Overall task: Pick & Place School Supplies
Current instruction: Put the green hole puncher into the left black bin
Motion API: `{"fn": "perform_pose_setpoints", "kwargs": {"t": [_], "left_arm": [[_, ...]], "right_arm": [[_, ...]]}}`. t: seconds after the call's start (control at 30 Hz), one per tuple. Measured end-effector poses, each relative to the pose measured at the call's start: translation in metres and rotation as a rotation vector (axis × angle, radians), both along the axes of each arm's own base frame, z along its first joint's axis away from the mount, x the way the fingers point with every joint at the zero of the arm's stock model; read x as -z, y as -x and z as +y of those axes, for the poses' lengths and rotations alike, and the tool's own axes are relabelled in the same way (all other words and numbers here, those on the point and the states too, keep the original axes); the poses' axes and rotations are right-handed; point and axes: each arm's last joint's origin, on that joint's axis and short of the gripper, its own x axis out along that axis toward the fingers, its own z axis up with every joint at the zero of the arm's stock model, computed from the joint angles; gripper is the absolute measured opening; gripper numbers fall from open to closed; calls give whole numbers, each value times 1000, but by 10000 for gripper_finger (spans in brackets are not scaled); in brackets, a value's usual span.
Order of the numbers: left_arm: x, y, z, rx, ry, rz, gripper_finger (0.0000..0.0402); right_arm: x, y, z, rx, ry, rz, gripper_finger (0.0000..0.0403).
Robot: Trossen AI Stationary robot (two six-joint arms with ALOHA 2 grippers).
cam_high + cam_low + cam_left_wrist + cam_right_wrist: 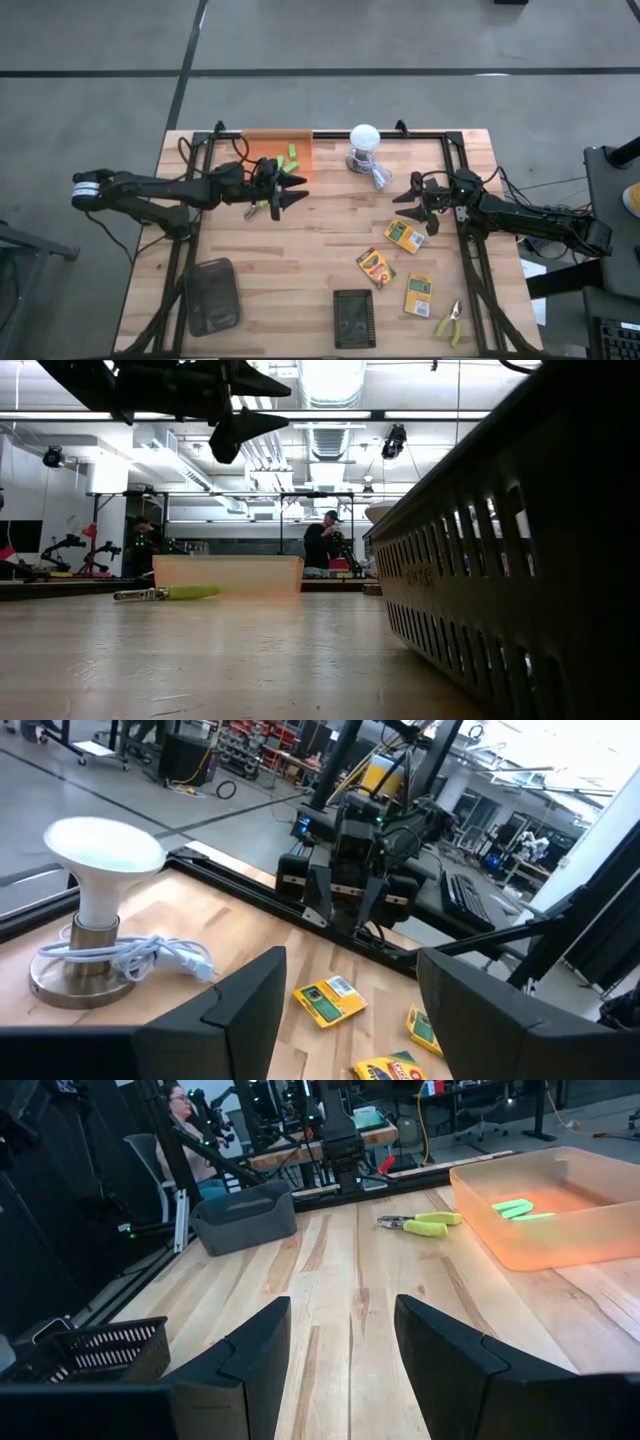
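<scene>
Two dark robot arms reached inward over a wooden table (300, 250) from opposite sides. The left gripper (290, 190) hovered above the table just in front of an orange bin (262, 140) at the far edge, its fingers spread apart and holding nothing. Inside that bin lay several bright green blocks (289, 156). One yellow-green-handled plier tool (262, 207) lay on the wood directly under the left arm, beside the bin.

The right gripper (408, 193) hung over the right half of the table, its fingers also parted and empty. Just near it, toward the front of the table, lay a crayon box (405, 236). A second crayon box (376, 267) and a third crayon box (418, 295) lay farther toward the front right. A second plier tool (450, 324) rested near the front right corner.

A white bulb-like lamp (364, 140) with a coiled cable stood at the far edge between the two grippers. Two dark containers sat along the front edge, a larger solid-sided bin at left and a smaller mesh basket (353, 318) near the middle. A person (322, 544) stood in the room behind the table.
</scene>
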Motion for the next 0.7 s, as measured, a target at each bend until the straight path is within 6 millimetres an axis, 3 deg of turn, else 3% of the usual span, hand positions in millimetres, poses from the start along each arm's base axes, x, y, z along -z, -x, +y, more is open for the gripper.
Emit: {"fn": "perform_pose_setpoints", "kwargs": {"t": [0.27,0.7], "left_arm": [[2,4,1,-50,20,31,232],[-5,43,2,-288,246,342,232]], "right_arm": [[0,0,0,0,0,0,178],[0,0,0,0,0,0,178]]}}
